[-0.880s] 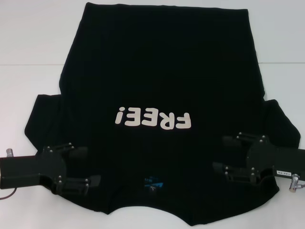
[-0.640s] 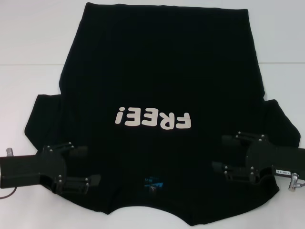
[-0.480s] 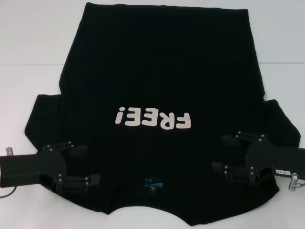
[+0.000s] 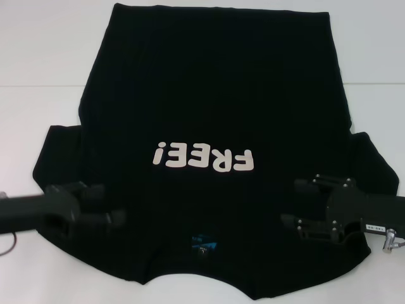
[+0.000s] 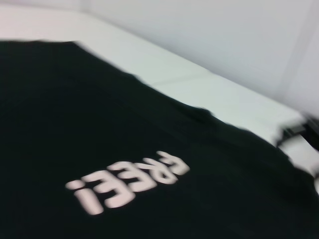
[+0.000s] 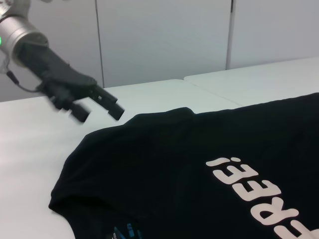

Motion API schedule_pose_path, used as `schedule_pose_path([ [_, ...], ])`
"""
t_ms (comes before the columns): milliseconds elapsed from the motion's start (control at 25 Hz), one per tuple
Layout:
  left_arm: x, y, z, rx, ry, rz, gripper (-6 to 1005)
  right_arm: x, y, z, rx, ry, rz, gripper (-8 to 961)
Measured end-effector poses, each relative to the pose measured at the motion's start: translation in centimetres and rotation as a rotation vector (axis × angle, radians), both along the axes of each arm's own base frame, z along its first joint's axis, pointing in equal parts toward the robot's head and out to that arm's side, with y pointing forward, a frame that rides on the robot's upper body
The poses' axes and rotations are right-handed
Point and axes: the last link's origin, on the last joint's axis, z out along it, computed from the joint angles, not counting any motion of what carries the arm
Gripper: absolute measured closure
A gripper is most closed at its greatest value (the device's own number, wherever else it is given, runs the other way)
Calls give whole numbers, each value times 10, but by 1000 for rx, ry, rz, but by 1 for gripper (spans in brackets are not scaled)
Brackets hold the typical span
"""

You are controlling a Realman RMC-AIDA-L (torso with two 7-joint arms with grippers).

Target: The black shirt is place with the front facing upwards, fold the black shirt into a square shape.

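The black shirt (image 4: pixel 209 95) lies flat on the white table (image 4: pixel 38 63), front up, with white "FREE!" lettering (image 4: pixel 204 157) and the blue neck label (image 4: pixel 204 240) on the near side. It also shows in the left wrist view (image 5: pixel 99 124) and the right wrist view (image 6: pixel 189 164). My left gripper (image 4: pixel 106 204) is open over the shirt's left shoulder, turned on its side and held above the cloth; it also shows in the right wrist view (image 6: pixel 99 112). My right gripper (image 4: pixel 294 202) is open over the right shoulder. Neither holds anything.
The table has a seam line (image 4: pixel 38 85) across its far part. White wall panels (image 6: pixel 164 40) stand behind the table. Bare table lies on both sides of the shirt.
My left gripper has rolled on its wrist and drawn slightly left over the left sleeve. The right gripper and the shirt have not moved.
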Motion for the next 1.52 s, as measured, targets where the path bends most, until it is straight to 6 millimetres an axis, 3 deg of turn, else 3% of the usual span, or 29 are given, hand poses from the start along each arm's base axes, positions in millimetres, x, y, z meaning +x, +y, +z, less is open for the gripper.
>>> schedule_pose_path([
  [120, -3, 10, 15, -29, -92, 232, 71, 0, 0, 0, -5, 4, -12, 152],
  [400, -7, 30, 51, -66, -204, 588, 73, 2, -1, 0, -8, 1, -16, 152],
  [600, -25, 43, 67, 11, -311, 887, 74, 1, -2, 0, -10, -1, -14, 152],
  [920, -49, 44, 64, 71, -294, 1022, 76, 3, -4, -1, -20, 1, -23, 152],
  [1520, -61, 46, 43, 128, -300, 1093, 80, 3, -4, -1, -21, 2, -26, 151],
])
